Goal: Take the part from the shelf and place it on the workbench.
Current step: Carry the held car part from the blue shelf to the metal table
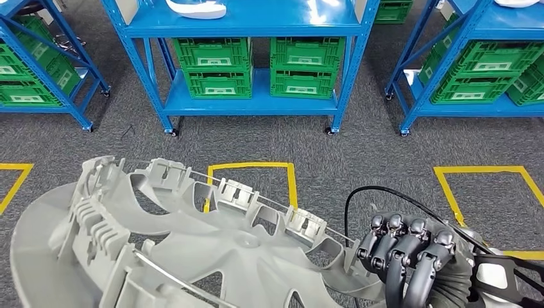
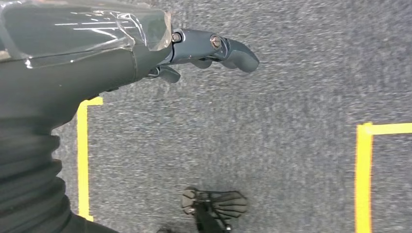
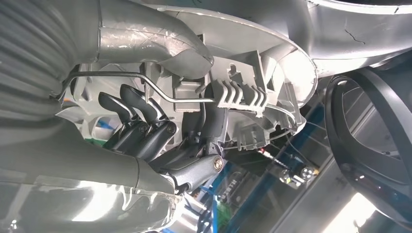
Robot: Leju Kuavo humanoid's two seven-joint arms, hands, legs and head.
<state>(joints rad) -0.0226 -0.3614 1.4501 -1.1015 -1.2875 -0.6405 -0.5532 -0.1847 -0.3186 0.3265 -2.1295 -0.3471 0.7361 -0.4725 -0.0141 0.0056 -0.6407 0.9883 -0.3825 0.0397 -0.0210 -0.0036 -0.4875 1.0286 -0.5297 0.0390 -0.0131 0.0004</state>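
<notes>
The grey wheel cover (image 1: 192,244) fills the lower left and centre of the head view, held above the grey carpet (image 1: 372,147). The right hand (image 1: 404,253), lower right, grips its rim with fingers (image 3: 145,121) curled around the edge. The left hand (image 2: 209,48) hangs over the carpet, fingers partly curled, holding nothing. Blue shelves (image 1: 256,29) with green crates (image 1: 215,67) stand along the top of the frame.

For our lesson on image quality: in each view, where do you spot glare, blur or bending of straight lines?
Head view: glare streaks on the top of the blue shelf, whose posts splay outward. Left wrist view: carpet sharp, shiny film on the left hand catches light. Right wrist view: the grey part is sharp, the background behind it soft, a bright patch at one corner.
</notes>
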